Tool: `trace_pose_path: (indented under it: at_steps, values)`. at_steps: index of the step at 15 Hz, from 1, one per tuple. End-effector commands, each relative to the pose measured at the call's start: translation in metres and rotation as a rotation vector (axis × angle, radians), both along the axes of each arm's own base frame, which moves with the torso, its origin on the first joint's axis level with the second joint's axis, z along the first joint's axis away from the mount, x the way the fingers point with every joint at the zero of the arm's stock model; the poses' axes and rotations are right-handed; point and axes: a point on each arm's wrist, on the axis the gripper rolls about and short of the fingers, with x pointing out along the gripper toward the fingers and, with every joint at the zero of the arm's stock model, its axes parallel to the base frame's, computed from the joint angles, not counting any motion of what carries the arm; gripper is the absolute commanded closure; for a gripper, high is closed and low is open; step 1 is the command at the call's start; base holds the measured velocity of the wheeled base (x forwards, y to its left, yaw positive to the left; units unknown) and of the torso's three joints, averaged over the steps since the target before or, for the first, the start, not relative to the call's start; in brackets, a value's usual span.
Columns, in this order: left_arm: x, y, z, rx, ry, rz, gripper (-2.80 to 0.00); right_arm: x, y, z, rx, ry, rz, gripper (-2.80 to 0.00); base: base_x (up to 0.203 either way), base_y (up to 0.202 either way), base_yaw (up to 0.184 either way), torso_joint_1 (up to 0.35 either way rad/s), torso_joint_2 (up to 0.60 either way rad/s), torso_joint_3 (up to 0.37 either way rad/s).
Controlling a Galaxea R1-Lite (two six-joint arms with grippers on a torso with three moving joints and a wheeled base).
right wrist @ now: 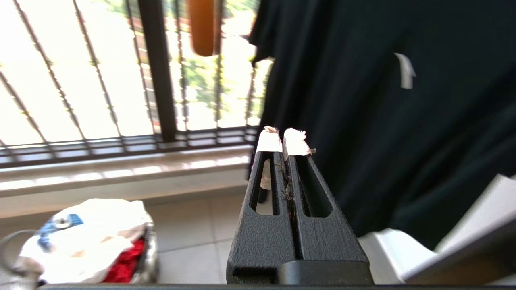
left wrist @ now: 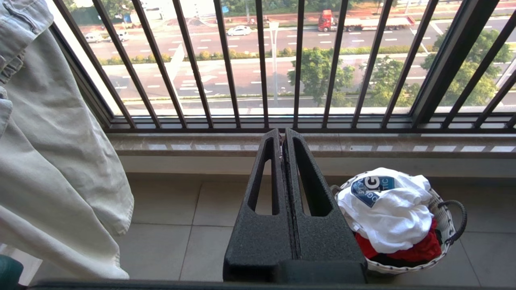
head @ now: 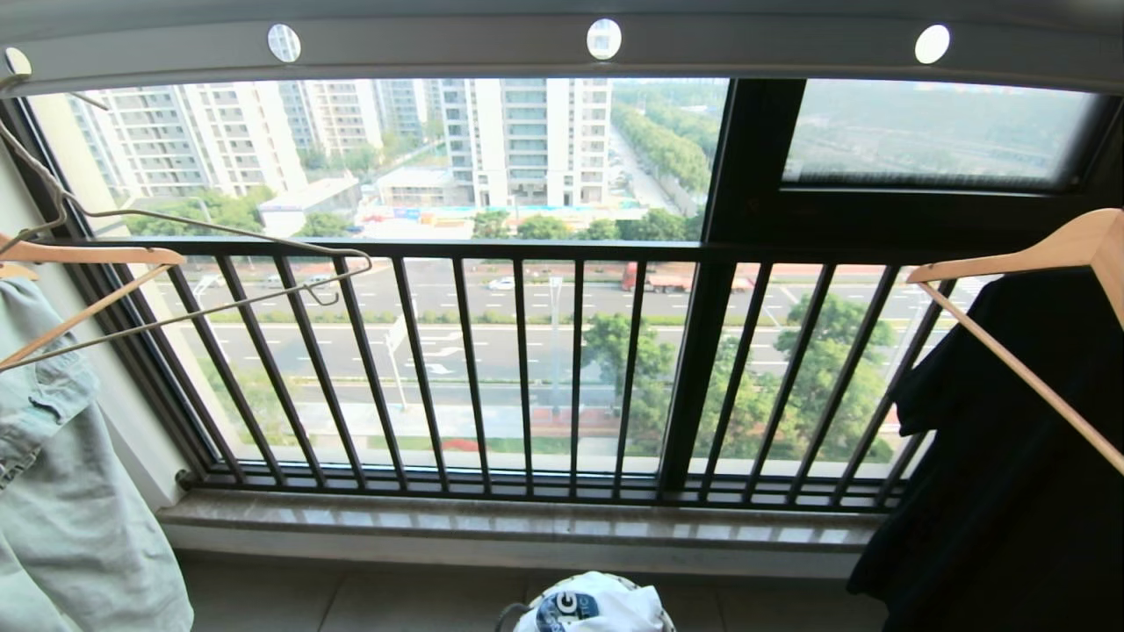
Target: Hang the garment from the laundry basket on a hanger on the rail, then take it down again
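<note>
Black railing behind basket, denim left, seemingly dark shirt right.

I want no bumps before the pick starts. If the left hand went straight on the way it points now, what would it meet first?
Probably the stone window sill below the black window railing: the shut left hand points at it, though depth is unclear. The laundry basket with the garment lies off to one side.

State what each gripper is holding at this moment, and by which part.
Nothing is held. The left gripper and right gripper both have jaws shut on nothing; the white T-shirt lies in the laundry basket.
</note>
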Motion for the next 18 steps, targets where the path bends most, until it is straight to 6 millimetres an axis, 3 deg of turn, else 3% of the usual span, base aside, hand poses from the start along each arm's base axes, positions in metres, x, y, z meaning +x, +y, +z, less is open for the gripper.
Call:
trace_pose_path:
  at_steps: [1,5,18]
  values:
    - [0.0,0.0,0.0,-0.001,0.004,0.0,0.0,-0.006,0.005,-0.014,0.053,-0.071,0.22,0.0,0.0,0.0,0.0,0.0,0.0,0.0]
    - [0.0,0.0,0.0,-0.021,0.003,0.002,0.0,0.009,0.007,-0.042,0.081,-0.057,0.317,0.0,0.0,0.0,0.0,0.0,0.0,0.0]
    - [0.0,0.0,-0.001,-0.021,0.004,0.002,0.0,0.012,0.008,-0.044,0.071,-0.103,0.359,0.0,0.0,0.0,0.0,0.0,0.0,0.0]
